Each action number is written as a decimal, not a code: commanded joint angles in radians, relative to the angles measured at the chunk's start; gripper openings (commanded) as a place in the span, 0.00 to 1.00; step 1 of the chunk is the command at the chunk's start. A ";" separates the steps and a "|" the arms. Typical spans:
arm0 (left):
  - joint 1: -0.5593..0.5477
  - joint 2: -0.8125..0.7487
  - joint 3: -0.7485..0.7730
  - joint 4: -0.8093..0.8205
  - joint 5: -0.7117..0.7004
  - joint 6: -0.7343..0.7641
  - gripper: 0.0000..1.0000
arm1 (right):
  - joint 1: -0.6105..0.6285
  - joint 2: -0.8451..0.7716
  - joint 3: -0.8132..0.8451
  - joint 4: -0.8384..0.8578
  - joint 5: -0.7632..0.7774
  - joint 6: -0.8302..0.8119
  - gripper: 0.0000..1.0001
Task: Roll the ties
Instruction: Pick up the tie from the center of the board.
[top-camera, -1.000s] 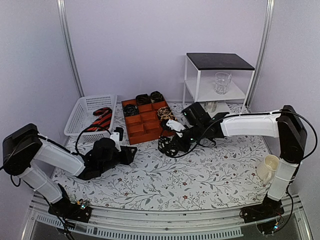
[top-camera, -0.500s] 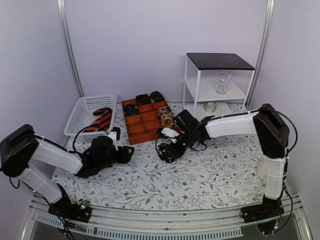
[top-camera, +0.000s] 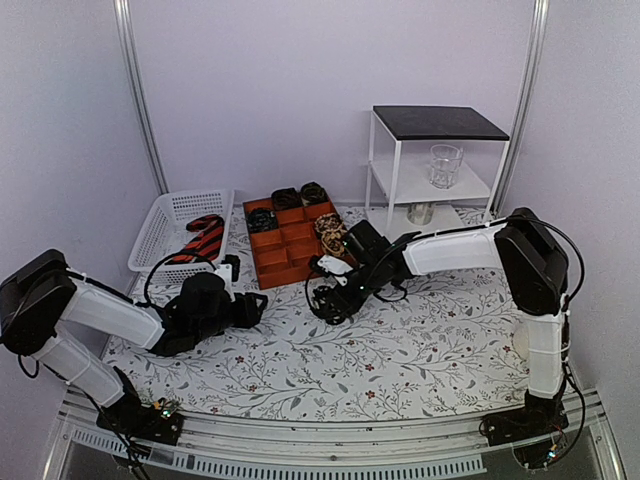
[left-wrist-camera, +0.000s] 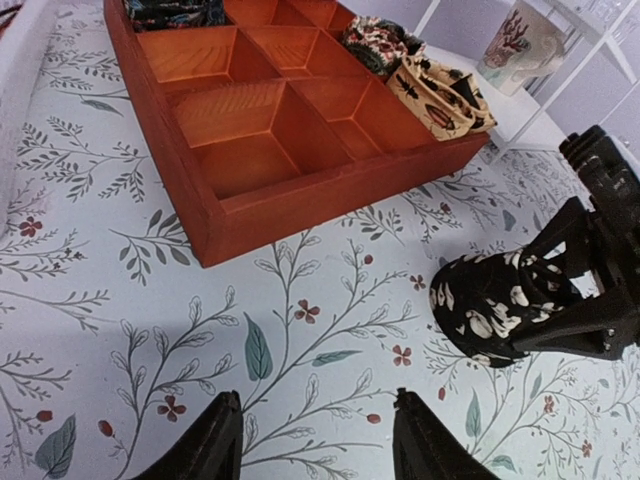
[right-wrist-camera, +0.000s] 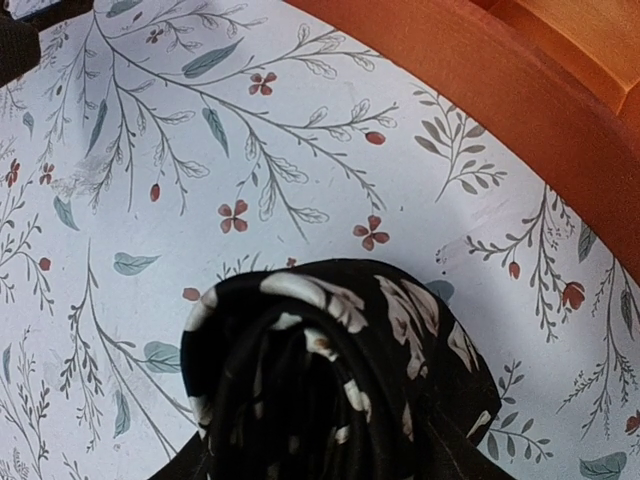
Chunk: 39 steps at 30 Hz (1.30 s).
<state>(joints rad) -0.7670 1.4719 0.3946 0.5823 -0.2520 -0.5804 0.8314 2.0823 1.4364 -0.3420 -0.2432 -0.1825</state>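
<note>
The right pincer (top-camera: 326, 298) has brought the rolled black tie (left-wrist-camera: 490, 305) down onto the middle of the worktop (top-camera: 440, 350), just before the tray (left-wrist-camera: 330, 200). Its jaws straddle the coil; whether they grip it, I cannot tell. The left pincer (left-wrist-camera: 315, 440) gapes empty. Rolling looks done.

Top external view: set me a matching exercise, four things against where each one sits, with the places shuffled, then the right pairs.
Things:
1. white-patterned black tie coil
2. red-and-black striped tie
3. drinking glass
4. tan patterned tie coil

Places:
A. in the white basket
B. in a compartment of the orange tray
C. on the floral cloth, in front of the tray
D. on the white shelf

Pairs: 1-C, 2-A, 3-D, 4-B.
</note>
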 joint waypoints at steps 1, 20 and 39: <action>0.016 -0.008 -0.007 -0.011 -0.004 -0.007 0.51 | 0.011 0.048 0.030 -0.029 -0.004 0.021 0.50; 0.062 -0.045 0.011 -0.061 0.000 -0.020 0.48 | 0.030 0.005 0.082 -0.044 0.110 0.036 0.11; 0.096 -0.109 -0.006 -0.109 0.025 -0.017 0.48 | -0.026 0.018 0.264 0.166 0.148 -0.114 0.09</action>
<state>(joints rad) -0.6849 1.3941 0.3920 0.4919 -0.2401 -0.5968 0.8364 2.1078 1.6711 -0.3042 -0.0807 -0.2276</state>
